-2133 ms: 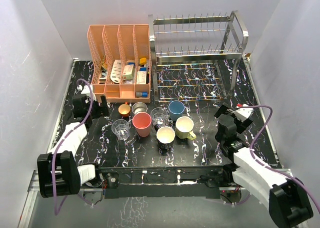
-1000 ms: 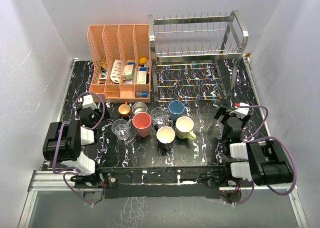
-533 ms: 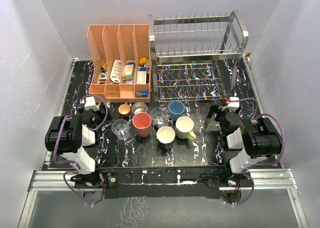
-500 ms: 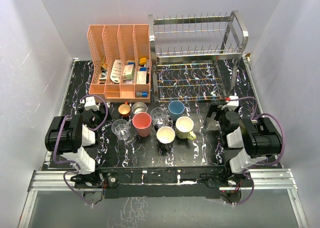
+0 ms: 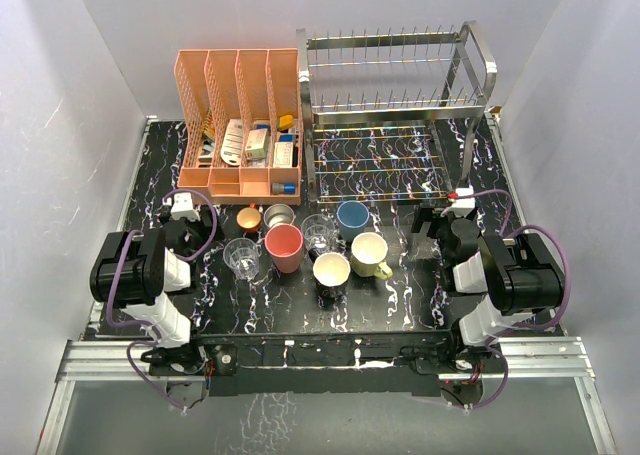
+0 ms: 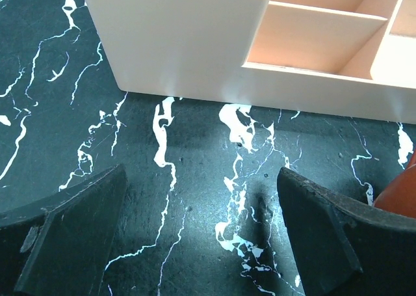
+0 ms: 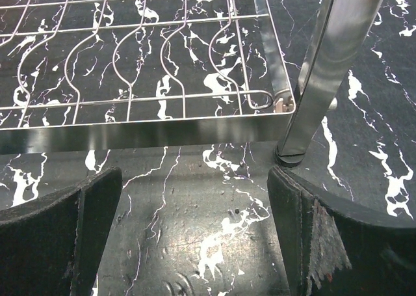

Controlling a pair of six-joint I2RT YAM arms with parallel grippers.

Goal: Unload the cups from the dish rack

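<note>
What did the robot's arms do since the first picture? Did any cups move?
The left arm and right arm folded back in over their bases. The left fingers and right fingers stayed low and open, holding nothing; the right ones slid a little left, toward the dish rack. The cups and the rack stayed put.

black marbled table (image 5: 400, 297) carries dish rack (image 5: 392, 101), peach organizer (image 5: 240, 75), eight cups (image 5: 283, 243) clustered in front.
</note>
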